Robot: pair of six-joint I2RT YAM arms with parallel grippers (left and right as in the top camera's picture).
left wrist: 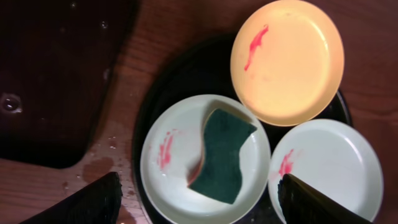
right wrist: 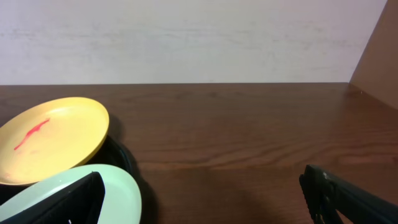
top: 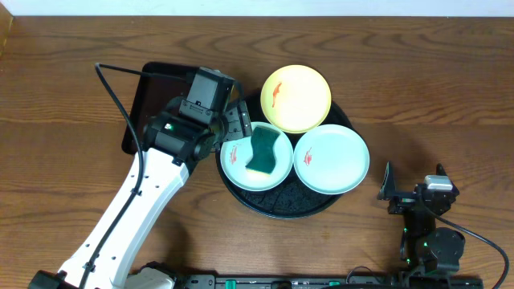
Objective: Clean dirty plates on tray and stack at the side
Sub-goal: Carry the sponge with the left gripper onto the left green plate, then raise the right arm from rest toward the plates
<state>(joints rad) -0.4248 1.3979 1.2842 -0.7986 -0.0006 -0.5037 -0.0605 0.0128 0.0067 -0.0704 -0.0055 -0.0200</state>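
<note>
Currently three smeared plates (top: 332, 158) are sitting on the tray (top: 273, 209), a sponge (top: 263, 152) lying on the one at the tray's left. The left gripper (left wrist: 199, 199) is hanging over it wide open, empty; pressing off-centre would be risking tipping that plate against its neighbours.

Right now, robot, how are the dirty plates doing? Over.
Left gripper open above the sponge. Right gripper open, empty. Sponge lies on a mint plate; all three plates smeared, on the tray. Nothing blocking.

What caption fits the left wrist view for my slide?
Open left gripper above a green sponge lying on a smeared mint plate on the round black tray.
</note>
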